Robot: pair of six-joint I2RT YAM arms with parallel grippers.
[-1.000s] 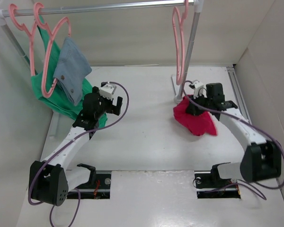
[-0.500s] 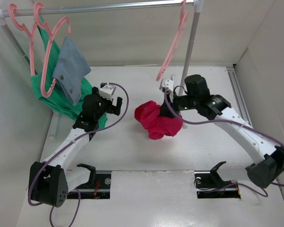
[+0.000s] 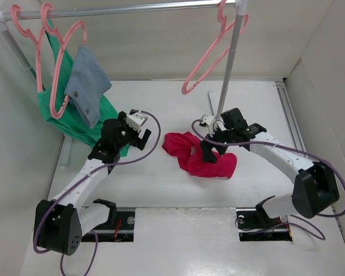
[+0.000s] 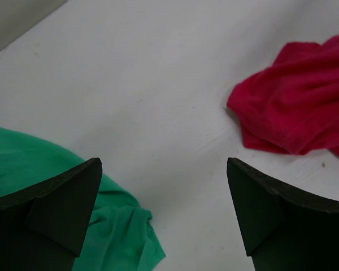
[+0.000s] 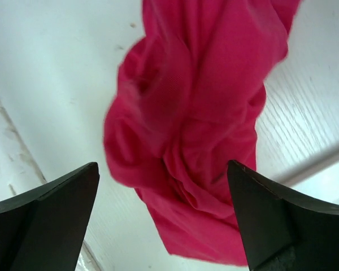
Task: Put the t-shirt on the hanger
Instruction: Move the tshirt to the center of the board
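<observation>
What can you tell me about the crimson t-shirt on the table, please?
The t-shirt is crimson-pink soft cloth, crumpled in a loose, wrinkled heap on the white table near its middle. A small pale label can be made out, but no sleeve. The right gripper hangs open over it; whether they touch is unclear.

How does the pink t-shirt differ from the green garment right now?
The t-shirt lies crumpled on the table, off any hanger; the green garment hangs among the pink hangers at the left. The t-shirt is crimson-pink; the green garment is green. Both are soft, wrinkled cloth.
</observation>
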